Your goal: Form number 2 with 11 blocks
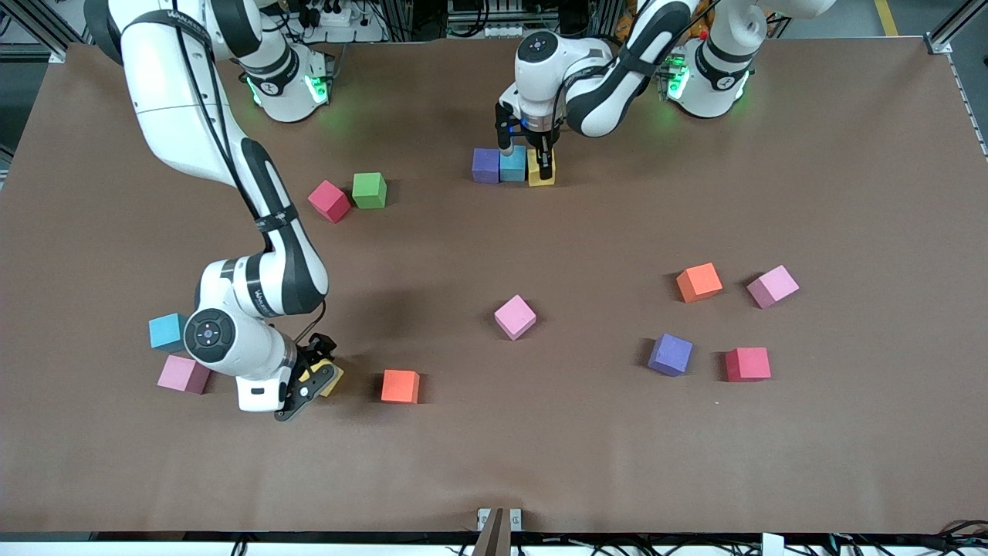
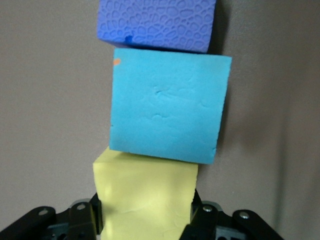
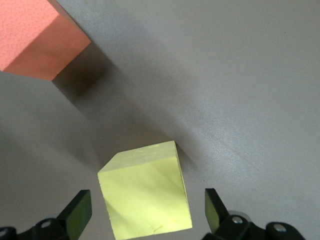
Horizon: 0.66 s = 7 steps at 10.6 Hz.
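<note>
the top row of the number 2 is being laid: the left tool (image 1: 541, 158) is clamped on a yellow block (image 1: 541, 174) just beside the blue block (image 1: 512, 164) and purple block (image 1: 485, 165), slightly out of line; squaring it comes next. the right tool (image 1: 315, 380), fingers spread, straddles a second yellow block (image 3: 146, 196) on the tabletop (image 1: 494, 432).

Robotics lab, brown-covered table (image 1: 494, 463), aluminium framing (image 1: 957, 31), cables and power strip (image 1: 340, 14) along its edge

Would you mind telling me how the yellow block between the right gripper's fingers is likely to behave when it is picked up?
The yellow block looks like matte foam: probably light and grippy. Flat faces suggest no rolling. The right gripper is open around it.
</note>
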Tool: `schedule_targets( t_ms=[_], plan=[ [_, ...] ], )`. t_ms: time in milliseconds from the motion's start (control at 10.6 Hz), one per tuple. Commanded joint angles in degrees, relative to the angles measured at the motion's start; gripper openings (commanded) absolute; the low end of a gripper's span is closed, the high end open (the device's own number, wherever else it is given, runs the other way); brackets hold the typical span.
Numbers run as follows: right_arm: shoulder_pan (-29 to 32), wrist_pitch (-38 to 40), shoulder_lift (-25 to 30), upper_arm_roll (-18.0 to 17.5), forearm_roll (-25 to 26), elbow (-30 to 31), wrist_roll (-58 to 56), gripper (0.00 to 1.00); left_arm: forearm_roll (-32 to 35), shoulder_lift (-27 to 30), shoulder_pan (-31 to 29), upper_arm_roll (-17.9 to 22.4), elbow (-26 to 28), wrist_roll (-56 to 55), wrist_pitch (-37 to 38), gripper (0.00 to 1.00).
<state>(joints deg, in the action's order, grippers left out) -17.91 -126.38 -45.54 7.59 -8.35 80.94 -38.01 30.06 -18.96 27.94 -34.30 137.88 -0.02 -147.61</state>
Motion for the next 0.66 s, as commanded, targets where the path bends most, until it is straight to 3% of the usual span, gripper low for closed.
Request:
schedule_targets(
  t_ms=[0,472,566],
  plan=[
    [-0.3,0.2,-0.8,0.1,-1.1,-0.4,-1.6,1.00,2.5,-1.6,0.1,0.0,-0.3,0.0,-1.7,0.39],
    [-0.5,0.2,-0.9,0.1,-1.0,-0.2,-4.2,1.00,3.5,-2.7,0.2,0.0,-0.4,0.2,-2.5,0.40],
    [-0.6,0.1,-1.0,0.1,-0.9,-0.2,-4.3,1.00,3.7,-2.8,0.2,0.0,-0.5,0.1,-2.9,0.63]
  ],
)
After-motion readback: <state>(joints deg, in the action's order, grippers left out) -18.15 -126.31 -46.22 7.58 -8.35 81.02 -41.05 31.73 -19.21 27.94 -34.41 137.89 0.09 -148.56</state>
